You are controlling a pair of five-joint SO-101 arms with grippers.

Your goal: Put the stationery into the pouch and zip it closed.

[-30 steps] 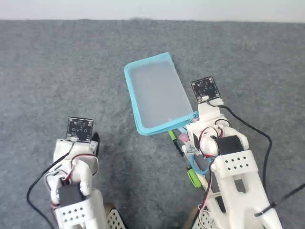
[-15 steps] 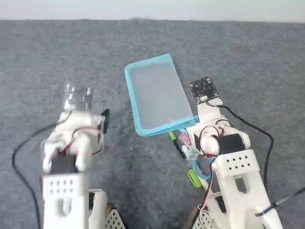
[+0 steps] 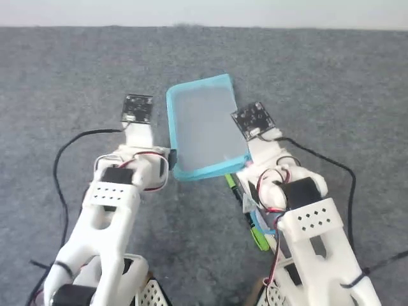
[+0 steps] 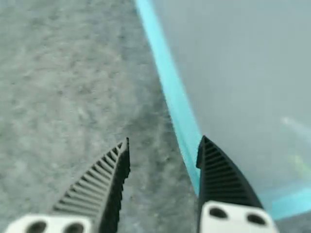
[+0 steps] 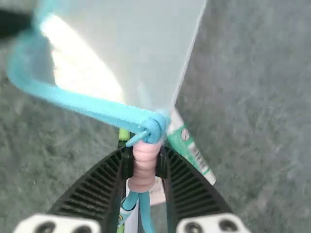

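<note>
Lying on grey carpet (image 3: 331,83) before a pale wall (image 3: 204,13), the pouch (image 3: 204,127) was clamped by its pink zipper pull (image 5: 144,167) in the right gripper (image 5: 145,150); the left gripper (image 4: 164,141), jaws apart, had advanced to its left edge.

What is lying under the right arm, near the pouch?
A green marker and a thin dark pen with a green end stick out beside the right arm. The arm covers part of each and anything else beneath. Its tool grips the pink zipper pull.
</note>
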